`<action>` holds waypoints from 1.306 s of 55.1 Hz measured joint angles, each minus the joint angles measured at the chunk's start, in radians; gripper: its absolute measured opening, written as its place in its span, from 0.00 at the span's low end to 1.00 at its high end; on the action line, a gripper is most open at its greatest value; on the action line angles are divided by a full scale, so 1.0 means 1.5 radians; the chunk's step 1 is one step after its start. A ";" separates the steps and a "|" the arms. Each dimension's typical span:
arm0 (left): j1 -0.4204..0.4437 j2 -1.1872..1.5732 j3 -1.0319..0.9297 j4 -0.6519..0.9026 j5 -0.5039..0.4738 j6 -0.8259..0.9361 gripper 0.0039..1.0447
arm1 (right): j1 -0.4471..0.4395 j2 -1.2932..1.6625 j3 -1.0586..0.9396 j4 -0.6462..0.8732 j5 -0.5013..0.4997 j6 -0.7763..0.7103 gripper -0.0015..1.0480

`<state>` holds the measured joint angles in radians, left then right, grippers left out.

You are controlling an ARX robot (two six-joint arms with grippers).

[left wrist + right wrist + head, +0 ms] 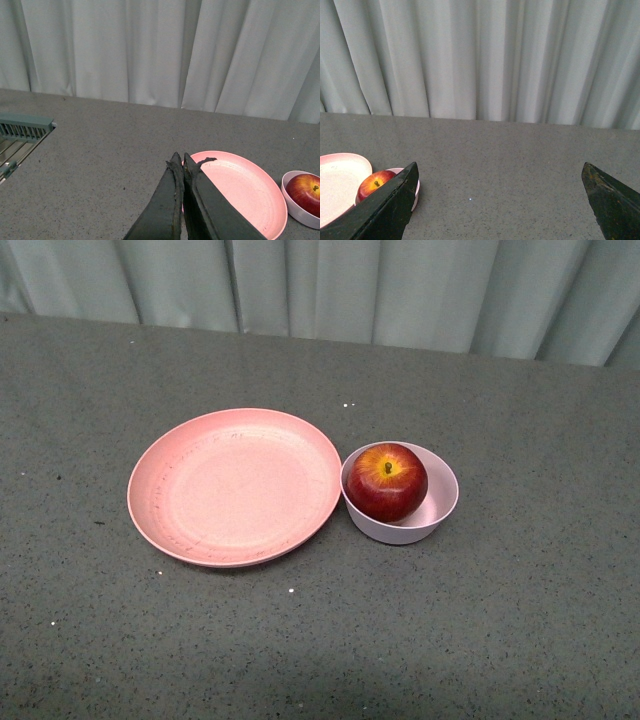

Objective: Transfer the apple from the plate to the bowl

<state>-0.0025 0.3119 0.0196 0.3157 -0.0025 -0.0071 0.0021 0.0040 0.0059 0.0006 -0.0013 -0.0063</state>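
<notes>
The dark-red apple (387, 480) sits inside the small pale bowl (438, 514), stem hollow up. The wide salmon-pink plate (235, 486) lies bare just left of the bowl, rims almost touching. Neither arm shows in the front view. In the left wrist view my left gripper (179, 160) is shut with nothing in it, above the table near the plate (245, 190); the apple (306, 192) and bowl (295, 209) lie beyond. In the right wrist view my right gripper (500, 172) stands wide open and empty, off to the side of the apple (374, 182), bowl (415, 192) and plate (340, 175).
The grey speckled table (500, 640) stretches all round the dishes. A pale pleated curtain (330, 285) hangs behind its far edge. A grey-green slotted rack with metal rails (22, 131) sits at the table's edge in the left wrist view.
</notes>
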 joint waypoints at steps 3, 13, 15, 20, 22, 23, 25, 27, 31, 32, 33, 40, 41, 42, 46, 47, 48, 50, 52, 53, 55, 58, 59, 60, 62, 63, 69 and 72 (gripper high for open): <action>0.000 -0.012 0.000 -0.012 0.000 0.000 0.03 | 0.000 0.000 0.000 0.000 0.000 0.000 0.91; 0.000 -0.053 0.000 -0.053 0.000 0.000 0.03 | 0.000 0.000 0.000 0.000 0.000 0.000 0.91; 0.000 -0.058 0.000 -0.057 0.000 0.000 0.03 | 0.000 0.000 0.000 0.000 0.000 0.000 0.91; 0.000 -0.071 0.000 -0.071 0.000 0.000 0.03 | 0.000 0.000 0.000 0.000 0.000 0.000 0.91; 0.000 -0.078 0.000 -0.078 0.000 0.000 0.03 | 0.000 0.000 0.000 0.000 0.000 0.000 0.91; 0.000 -0.081 0.000 -0.081 0.000 0.000 0.03 | 0.000 0.000 0.000 0.000 0.000 0.000 0.91; 0.000 -0.088 0.000 -0.089 0.000 0.000 0.03 | 0.000 0.000 0.000 0.000 0.000 0.000 0.91; 0.000 -0.112 0.000 -0.115 0.000 0.000 0.03 | 0.000 0.000 0.000 0.000 0.000 0.000 0.91; 0.000 -0.192 0.000 -0.204 0.002 0.000 0.03 | 0.000 0.000 0.000 0.000 0.000 0.000 0.91; 0.000 -0.198 0.000 -0.205 0.002 0.000 0.03 | 0.000 0.000 0.000 0.000 0.000 0.000 0.91; 0.000 -0.201 0.000 -0.206 0.002 0.000 0.03 | 0.000 0.000 0.000 0.000 0.000 0.000 0.91; 0.000 -0.204 0.000 -0.209 0.002 0.000 0.04 | 0.000 0.000 0.000 0.000 0.000 0.000 0.91; 0.000 -0.204 0.000 -0.209 0.002 0.000 0.06 | 0.000 0.000 0.000 0.000 0.000 0.000 0.91; 0.000 -0.204 0.000 -0.209 0.002 0.000 0.10 | 0.000 0.000 0.000 0.000 0.000 0.000 0.91; 0.000 -0.204 0.000 -0.209 0.002 0.000 0.27 | 0.000 0.000 0.000 0.000 0.000 0.000 0.91; 0.000 -0.204 0.000 -0.209 0.002 0.000 0.31 | 0.000 0.000 0.000 0.000 0.000 0.000 0.91; 0.000 -0.204 0.000 -0.209 0.002 0.000 0.36 | 0.000 0.000 0.000 0.000 0.000 0.000 0.91; 0.000 -0.204 0.000 -0.209 0.002 0.000 0.44 | 0.000 0.000 0.000 0.000 0.000 0.000 0.91; 0.000 -0.204 0.000 -0.209 0.002 0.000 0.51 | 0.000 0.000 0.000 0.000 0.000 0.000 0.91; 0.000 -0.204 0.000 -0.209 0.002 0.000 0.53 | 0.000 0.000 0.000 0.000 0.000 0.000 0.91; 0.000 -0.204 0.000 -0.209 0.002 0.000 0.58 | 0.000 0.000 0.000 0.000 0.000 0.000 0.91; 0.000 -0.204 0.000 -0.209 0.002 0.000 0.70 | 0.000 0.000 0.000 0.000 0.000 0.000 0.91; 0.000 -0.204 0.000 -0.209 0.002 0.000 0.74 | 0.000 0.000 0.000 0.000 0.000 0.000 0.91; 0.000 -0.204 0.000 -0.209 0.002 0.000 0.77 | 0.000 0.000 0.000 0.000 0.000 0.000 0.91; 0.000 -0.204 0.000 -0.209 0.002 0.000 0.86 | 0.000 0.000 0.000 0.000 0.000 0.000 0.91; 0.000 -0.204 0.000 -0.209 0.002 0.000 0.88 | 0.000 0.000 0.000 0.000 0.000 0.000 0.91; 0.000 -0.204 0.000 -0.209 0.002 0.002 0.94 | 0.000 0.000 0.000 0.000 0.000 0.000 0.91; 0.000 -0.204 0.000 -0.209 0.002 0.002 0.94 | 0.000 0.000 0.000 0.000 0.000 0.000 0.91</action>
<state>-0.0025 0.0051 0.0200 0.0021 -0.0002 -0.0044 0.0021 0.0040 0.0059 0.0006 -0.0013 -0.0063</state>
